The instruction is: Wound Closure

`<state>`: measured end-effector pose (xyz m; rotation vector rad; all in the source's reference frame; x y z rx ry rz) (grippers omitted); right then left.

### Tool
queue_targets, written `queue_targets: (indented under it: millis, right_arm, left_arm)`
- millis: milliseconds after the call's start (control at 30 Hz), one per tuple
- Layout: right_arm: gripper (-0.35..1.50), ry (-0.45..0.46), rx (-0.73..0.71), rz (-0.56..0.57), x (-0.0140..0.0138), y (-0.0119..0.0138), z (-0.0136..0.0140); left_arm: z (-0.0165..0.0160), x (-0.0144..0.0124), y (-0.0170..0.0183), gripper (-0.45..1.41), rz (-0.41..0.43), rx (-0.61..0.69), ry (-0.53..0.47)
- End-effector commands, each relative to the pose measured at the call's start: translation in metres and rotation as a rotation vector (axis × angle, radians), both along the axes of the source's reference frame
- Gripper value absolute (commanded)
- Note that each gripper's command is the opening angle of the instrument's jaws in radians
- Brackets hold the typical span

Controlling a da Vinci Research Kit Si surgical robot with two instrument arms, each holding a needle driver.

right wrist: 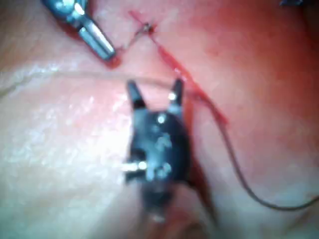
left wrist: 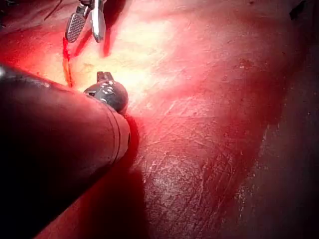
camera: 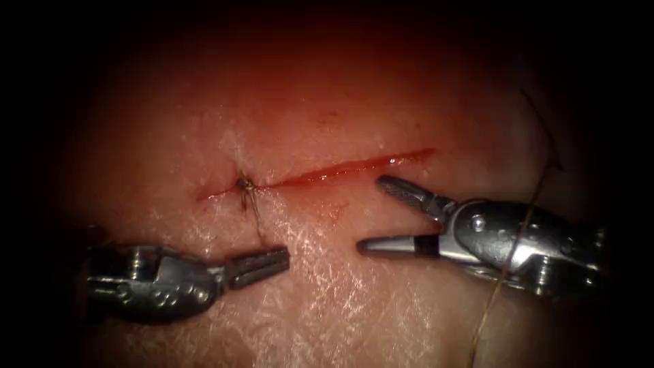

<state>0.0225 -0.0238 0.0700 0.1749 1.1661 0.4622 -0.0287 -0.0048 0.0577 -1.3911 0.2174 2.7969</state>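
The right tool [camera: 368,215] is held wide open and empty; the cut [camera: 340,172] runs just beyond its upper jaw. The left tool [camera: 276,260] is closed on the thread [camera: 257,218] running from the knot [camera: 244,184]. The thread is judged light, limp and slippery, best gripped near the knot

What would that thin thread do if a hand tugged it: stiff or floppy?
Probably floppy: the thread drapes in loose curves over the right hand, whose jaws stand open. Likely light, raised off the tissue where it crosses that hand. At the knot, held by the closed left hand, it should resist.
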Motion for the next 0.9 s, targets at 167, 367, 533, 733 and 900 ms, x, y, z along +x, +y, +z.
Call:
queue_targets:
  millis: [167,367,533,733,900]
  right_arm:
    - [1.06,0.014,-0.054,-0.094,0.0024,-0.0004,0.0006]
    - [1.06,0.04,-0.192,-0.203,0.0054,-0.0003,0.0011]
    - [1.06,0.04,-0.228,-0.211,0.0086,0.0,0.0014]
    - [1.08,0.027,-0.227,-0.194,0.0106,0.0005,0.0015]
    - [1.1,0.007,-0.225,-0.165,0.0128,0.0016,0.0017]
  left_arm:
    - [-0.0017,0.0023,0.003,-0.45,-0.016,0.012,-0.058]
    - [-0.0035,0.0046,0.0057,-0.45,-0.056,0.02,-0.074]
    - [-0.0036,0.0056,0.0068,-0.45,-0.081,0.023,-0.069]
    - [-0.0032,0.0059,0.0071,-0.45,-0.089,0.028,-0.066]
    - [-0.0032,0.006,0.0071,-0.45,-0.09,0.029,-0.069]
